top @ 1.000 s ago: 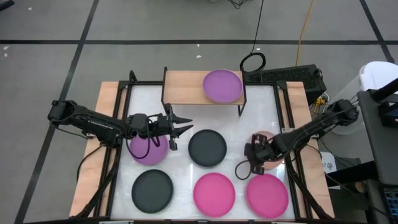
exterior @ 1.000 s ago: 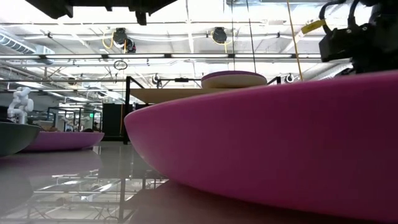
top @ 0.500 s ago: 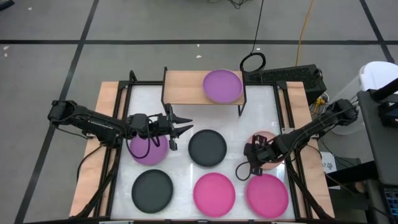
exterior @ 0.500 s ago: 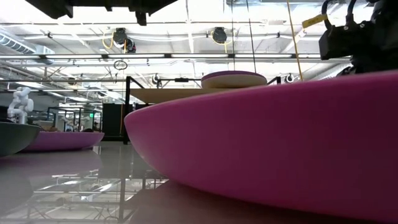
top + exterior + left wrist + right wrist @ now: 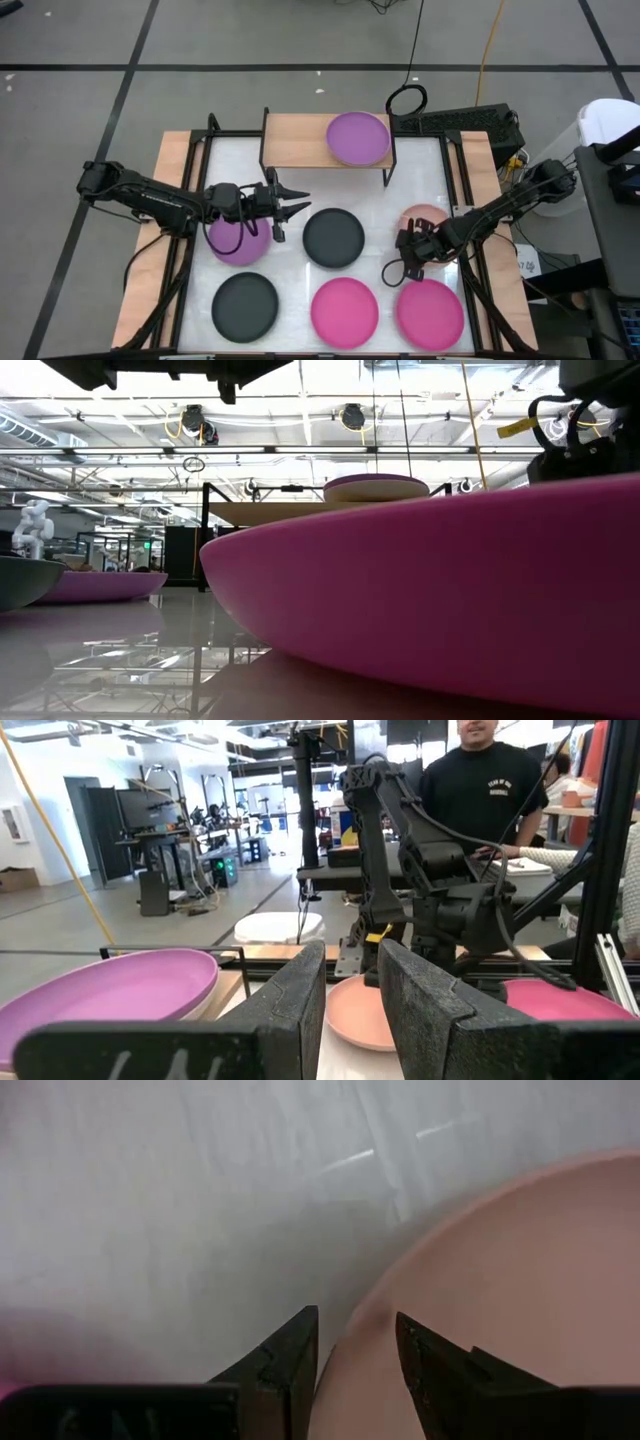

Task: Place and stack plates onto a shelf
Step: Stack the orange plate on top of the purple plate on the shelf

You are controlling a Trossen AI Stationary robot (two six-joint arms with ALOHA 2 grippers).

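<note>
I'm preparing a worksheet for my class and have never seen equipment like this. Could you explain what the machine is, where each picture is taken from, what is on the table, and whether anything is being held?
Two dark robot arms work at a white-topped table. One picture looks straight down, one looks level across the tabletop, and two come from cameras on the wrists. A small light-wood shelf carries one round purple plate stacked on a pale one. On the table lie another purple plate, two black plates, two hot pink plates and a pale pink plate. The left gripper hangs empty, open. The right gripper is at the pale pink plate's edge, jaws open, nothing lifted.
</note>
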